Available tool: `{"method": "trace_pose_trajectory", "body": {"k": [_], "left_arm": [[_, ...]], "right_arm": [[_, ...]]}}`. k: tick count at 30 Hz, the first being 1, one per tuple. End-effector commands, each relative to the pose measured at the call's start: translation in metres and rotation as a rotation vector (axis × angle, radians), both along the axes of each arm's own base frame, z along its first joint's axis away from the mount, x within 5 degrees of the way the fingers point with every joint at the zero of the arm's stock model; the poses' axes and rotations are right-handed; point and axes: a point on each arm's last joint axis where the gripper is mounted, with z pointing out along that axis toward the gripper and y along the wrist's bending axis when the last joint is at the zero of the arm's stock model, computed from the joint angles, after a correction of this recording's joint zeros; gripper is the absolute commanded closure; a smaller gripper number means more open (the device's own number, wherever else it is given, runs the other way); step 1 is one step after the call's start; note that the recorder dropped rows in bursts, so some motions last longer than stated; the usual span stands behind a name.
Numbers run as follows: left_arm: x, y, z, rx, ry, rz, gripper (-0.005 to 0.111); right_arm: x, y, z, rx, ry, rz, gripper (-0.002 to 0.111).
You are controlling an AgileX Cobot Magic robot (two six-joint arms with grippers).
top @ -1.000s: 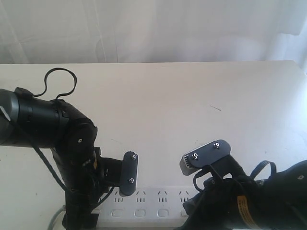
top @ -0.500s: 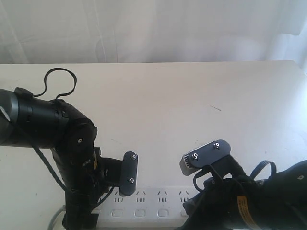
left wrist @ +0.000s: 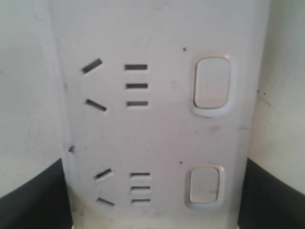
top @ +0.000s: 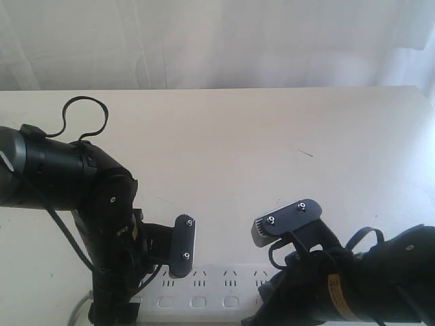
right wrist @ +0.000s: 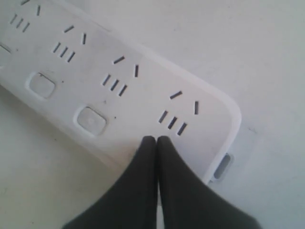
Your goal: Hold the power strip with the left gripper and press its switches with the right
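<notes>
The white power strip (top: pixel 204 291) lies along the table's near edge, its grey cord (top: pixel 83 307) leaving on the left. In the left wrist view the power strip (left wrist: pixel 157 133) fills the space between two black fingers (left wrist: pixel 28 200), so my left gripper (left wrist: pixel 153 164) is shut on it across its width; two switches (left wrist: pixel 212 82) show. One left finger plate (top: pixel 183 246) stands at the strip's far edge. My right gripper (right wrist: pixel 156 139) is shut, its tips over the strip's end below the last socket group, hiding that switch. Its neighbouring switch (right wrist: pixel 91 119) is uncovered.
The pale table top (top: pixel 272 136) stretches back to a white curtain (top: pixel 217 41). A small dark mark (top: pixel 306 153) lies on the right. The right arm with its orange-yellow label (top: pixel 334 295) covers the strip's right end in the exterior view.
The right arm has shifted slightly left, its finger plate moving a little leftward over the strip. The left arm and the strip have not moved.
</notes>
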Motion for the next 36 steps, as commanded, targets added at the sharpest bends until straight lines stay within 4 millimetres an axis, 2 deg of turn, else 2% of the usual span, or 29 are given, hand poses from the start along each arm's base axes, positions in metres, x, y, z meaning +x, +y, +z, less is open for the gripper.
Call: {"method": "trace_pose_trajectory", "body": {"k": [1, 20, 25, 34, 36], "left_arm": [[0.0, 0.002, -0.016, 0.021, -0.006, -0.008, 0.107], [-0.001, 0.003, -0.016, 0.03, 0.006, -0.005, 0.107], [-0.001, 0.003, -0.016, 0.03, 0.008, -0.004, 0.107], [-0.001, 0.003, -0.016, 0.029, 0.007, -0.004, 0.107], [-0.001, 0.003, -0.016, 0.029, 0.007, -0.004, 0.107]], "right_arm": [[0.003, -0.003, -0.017, -0.071, 0.033, -0.004, 0.108], [-0.006, 0.002, -0.02, -0.029, 0.111, 0.074, 0.108], [-0.004, 0.002, -0.019, -0.042, 0.083, 0.076, 0.108], [-0.003, 0.002, 0.01, 0.04, -0.02, 0.078, 0.108], [-0.003, 0.002, 0.011, 0.043, -0.023, 0.078, 0.108]]}}
